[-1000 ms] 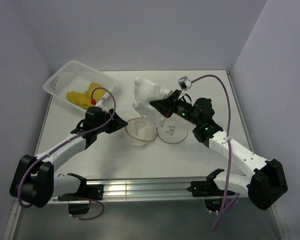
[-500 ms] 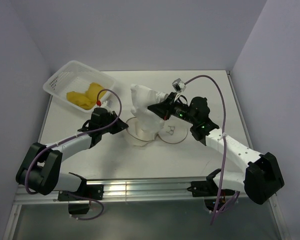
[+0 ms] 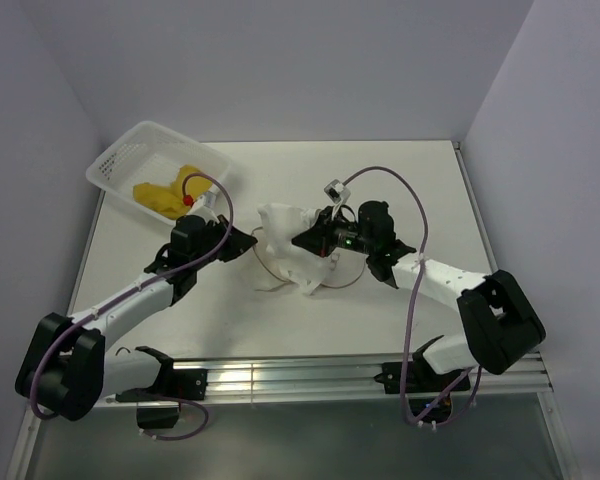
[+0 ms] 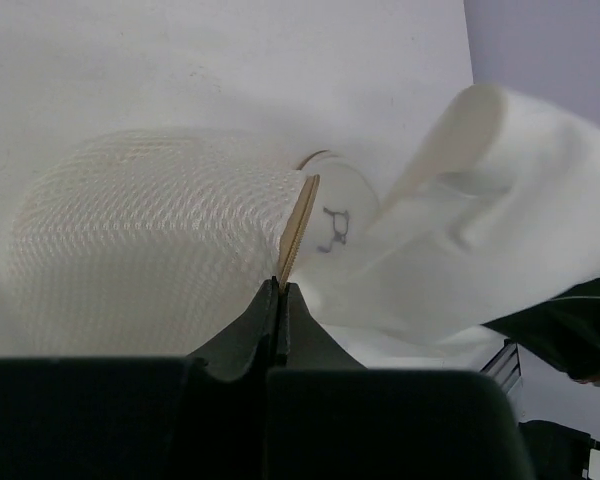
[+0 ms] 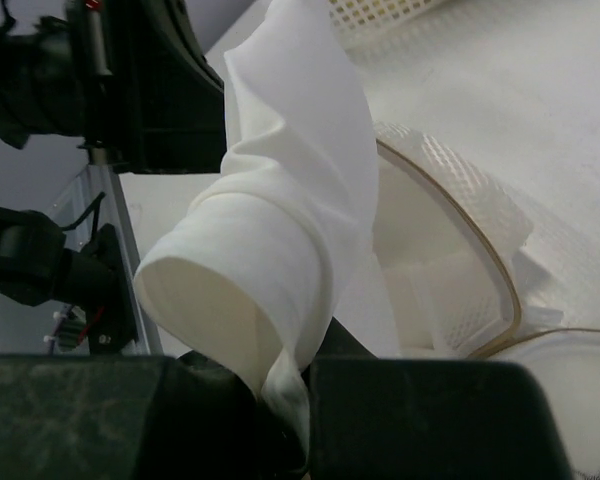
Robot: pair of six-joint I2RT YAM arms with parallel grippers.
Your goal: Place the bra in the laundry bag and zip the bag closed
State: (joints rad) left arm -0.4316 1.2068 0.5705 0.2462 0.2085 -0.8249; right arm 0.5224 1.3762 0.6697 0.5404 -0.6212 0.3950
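Left jaws and right jaws are both clamped on something. The left jaws are pressed together on the tan rim [image 4: 298, 225] of the bag [image 4: 150, 250]. The right jaws pinch a fold of the bra [image 5: 270, 220].

Sweeping across from my overhead view, the basket [image 3: 130, 160] sits at the far left corner of the worktop [image 3: 410, 180] with a yellow item [image 3: 165, 192] inside it, well apart from the bag. The left arm [image 3: 140, 290] reaches in from the near left, and its tip meets the bag near the middle of the worktop.

On the left wrist camera the rim stands edge-on. The white mesh bulges out to the left of it, and the jaws nip its lower end. Just right of the rim is the lid [image 4: 335, 228], open and showing its small black mark.

The bra comes next, a white bundle raised off the worktop, right beside the rim and partly covering the lid from that angle. From above it overlaps the bag. I cannot tell whether any of it is past the mouth.

The right arm [image 3: 430, 275] comes in low from the right. On the right wrist camera the cloth runs down into the gap between its jaws, with the hoop and mesh just behind.
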